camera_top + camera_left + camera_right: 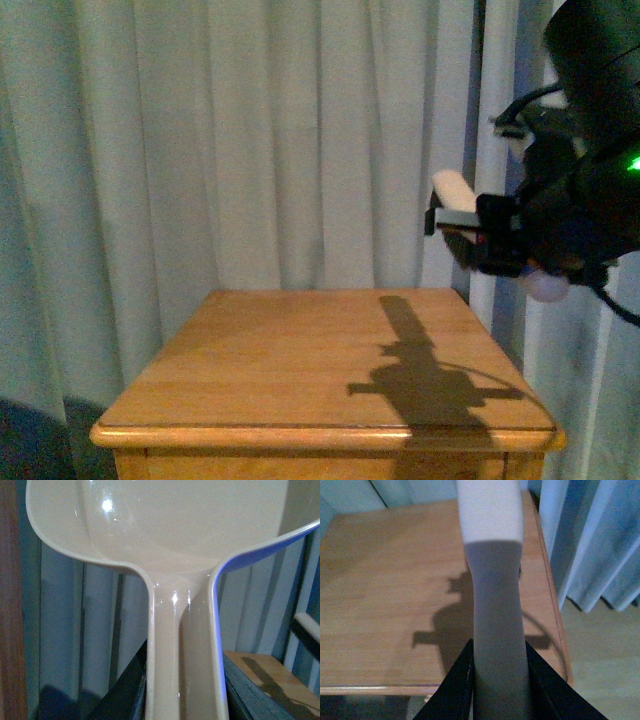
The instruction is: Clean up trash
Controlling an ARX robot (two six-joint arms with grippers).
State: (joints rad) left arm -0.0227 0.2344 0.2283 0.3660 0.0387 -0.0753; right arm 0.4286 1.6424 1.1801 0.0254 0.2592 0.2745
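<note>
On the table (pixel 300 360) and in the part of the dustpan (pixel 190 525) that shows, no trash can be seen; where it lies cannot be told. The pan's bowl shows only bare, glossy plastic. The left gripper (pixel 185 702) clamps the dustpan's handle. Above the table's right edge, the right gripper (pixel 470 235) grips the brush (pixel 452 190) by its handle, casting a shadow on the wood.

Wood, plastic and cloth

The table (pixel 300 370) is smooth orange-brown wood with a soft sheen. The dustpan (pixel 175 540) is glossy beige plastic. The brush handle (pixel 492 510) looks smooth, matt white. The curtains (pixel 250 130) are matt pleated cloth; the right gripper (pixel 455 225) is matt black
</note>
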